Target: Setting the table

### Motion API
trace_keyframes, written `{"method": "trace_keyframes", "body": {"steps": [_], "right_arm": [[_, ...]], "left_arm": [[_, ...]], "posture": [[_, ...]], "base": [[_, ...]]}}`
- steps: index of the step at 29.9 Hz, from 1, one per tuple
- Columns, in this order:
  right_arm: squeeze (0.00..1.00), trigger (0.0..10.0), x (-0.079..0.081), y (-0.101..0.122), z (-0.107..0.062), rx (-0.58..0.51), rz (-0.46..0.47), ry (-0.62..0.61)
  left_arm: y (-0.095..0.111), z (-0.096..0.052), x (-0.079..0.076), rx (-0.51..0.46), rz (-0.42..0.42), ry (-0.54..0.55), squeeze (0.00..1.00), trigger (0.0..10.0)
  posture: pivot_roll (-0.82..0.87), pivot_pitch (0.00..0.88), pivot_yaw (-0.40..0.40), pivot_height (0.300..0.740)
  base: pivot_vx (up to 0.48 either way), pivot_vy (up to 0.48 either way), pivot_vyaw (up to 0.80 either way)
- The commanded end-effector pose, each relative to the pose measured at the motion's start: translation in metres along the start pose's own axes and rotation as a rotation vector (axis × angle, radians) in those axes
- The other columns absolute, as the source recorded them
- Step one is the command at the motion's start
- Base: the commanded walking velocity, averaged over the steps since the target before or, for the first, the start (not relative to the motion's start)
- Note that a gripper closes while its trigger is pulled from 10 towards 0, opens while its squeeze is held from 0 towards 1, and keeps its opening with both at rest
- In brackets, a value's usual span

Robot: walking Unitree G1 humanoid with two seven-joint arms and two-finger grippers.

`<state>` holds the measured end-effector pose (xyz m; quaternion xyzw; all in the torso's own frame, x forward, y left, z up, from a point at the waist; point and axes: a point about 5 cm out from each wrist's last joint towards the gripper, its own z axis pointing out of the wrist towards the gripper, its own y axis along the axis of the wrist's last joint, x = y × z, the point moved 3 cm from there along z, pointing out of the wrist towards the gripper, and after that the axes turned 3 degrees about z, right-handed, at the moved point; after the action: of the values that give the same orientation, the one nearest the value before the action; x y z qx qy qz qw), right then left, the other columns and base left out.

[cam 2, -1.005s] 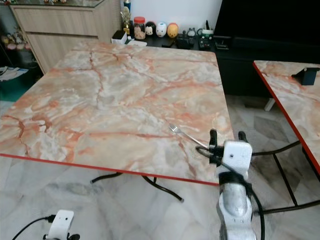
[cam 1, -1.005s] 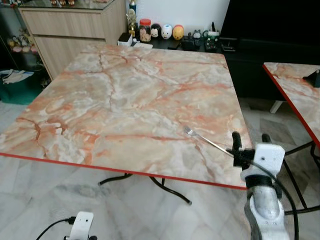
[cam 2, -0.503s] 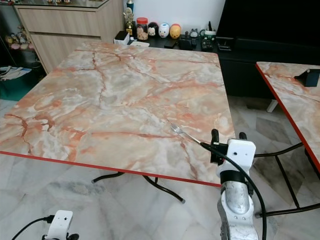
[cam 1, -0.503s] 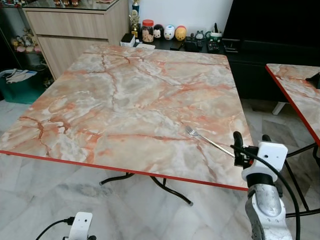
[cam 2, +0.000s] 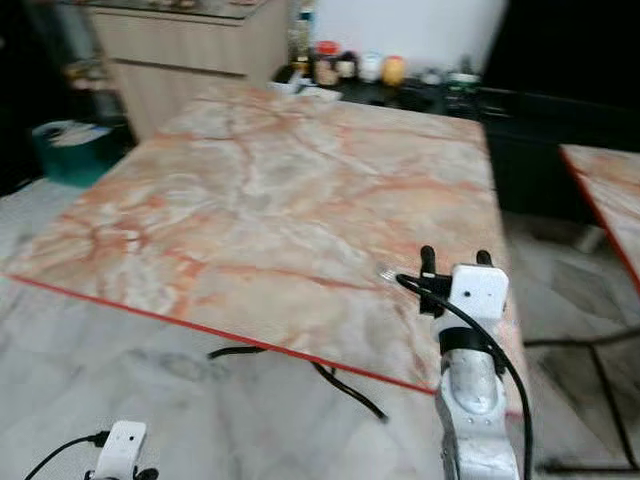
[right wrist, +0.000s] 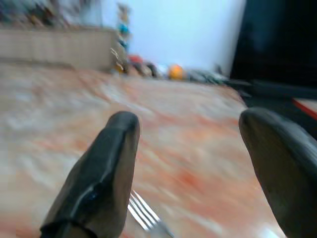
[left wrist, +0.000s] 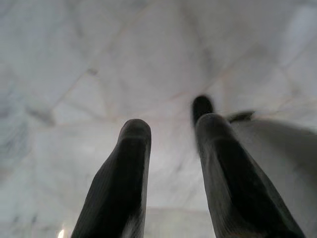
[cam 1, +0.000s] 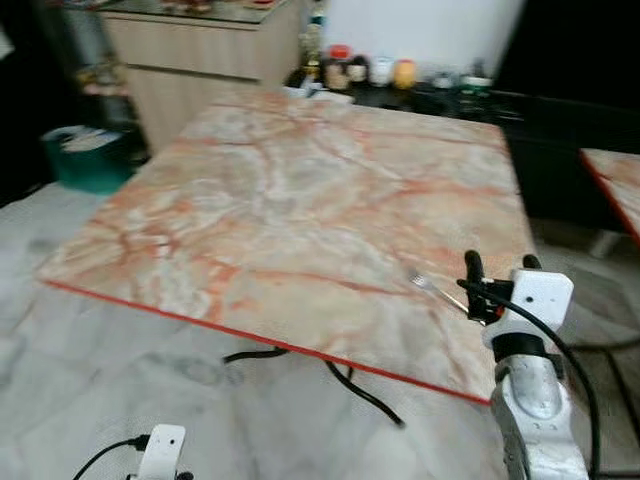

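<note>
While the head views are smeared with blur, I can make out my right gripper (cam 1: 497,268) raised at the near right corner of the marble table (cam 1: 300,190), its silver forearm rising from below and its white wrist block level with the table edge. Its two black fingers (right wrist: 101,173) point forward over the tabletop and stand wide apart, holding nothing. Lying flat on the marble, the fork (cam 1: 432,288) has its tines pointing away from me and its handle running back toward the left finger; from the right wrist view the tines (right wrist: 143,214) sit just beside that finger, low between the two. My left gripper (left wrist: 171,129) hangs idle low at my side over the pale tiled floor (left wrist: 99,64), fingers parted and empty.
</note>
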<state>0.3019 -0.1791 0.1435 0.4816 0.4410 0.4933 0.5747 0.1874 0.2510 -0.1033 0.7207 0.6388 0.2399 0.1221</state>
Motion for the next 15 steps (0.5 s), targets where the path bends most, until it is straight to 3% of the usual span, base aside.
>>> {"method": "trace_keyframes", "body": {"steps": [1,7,15], "right_arm": [[0.00,10.0,-0.0169,-0.0053,-0.0033,0.026,-0.015,-0.048],[0.00,10.0,-0.0133,-0.0036,-0.0007,0.022,-0.013,-0.038],[0.00,10.0,-0.0162,-0.0001,-0.0007,0.027,-0.035,-0.013]], "left_arm": [[0.0100,0.0017,-0.0074,-0.027,-0.007,-0.015,0.00,10.0],[0.0101,0.0017,-0.0076,-0.026,-0.005,-0.013,0.00,10.0],[0.0097,0.0017,-0.0077,-0.022,0.003,-0.016,0.00,10.0]], "posture": [[0.01,0.000,-0.031,0.740],[0.01,0.000,-0.036,0.740],[0.01,0.000,-0.035,0.740]], "base": [[0.307,0.000,0.00],[0.302,0.000,0.00],[0.000,0.000,0.00]]}}
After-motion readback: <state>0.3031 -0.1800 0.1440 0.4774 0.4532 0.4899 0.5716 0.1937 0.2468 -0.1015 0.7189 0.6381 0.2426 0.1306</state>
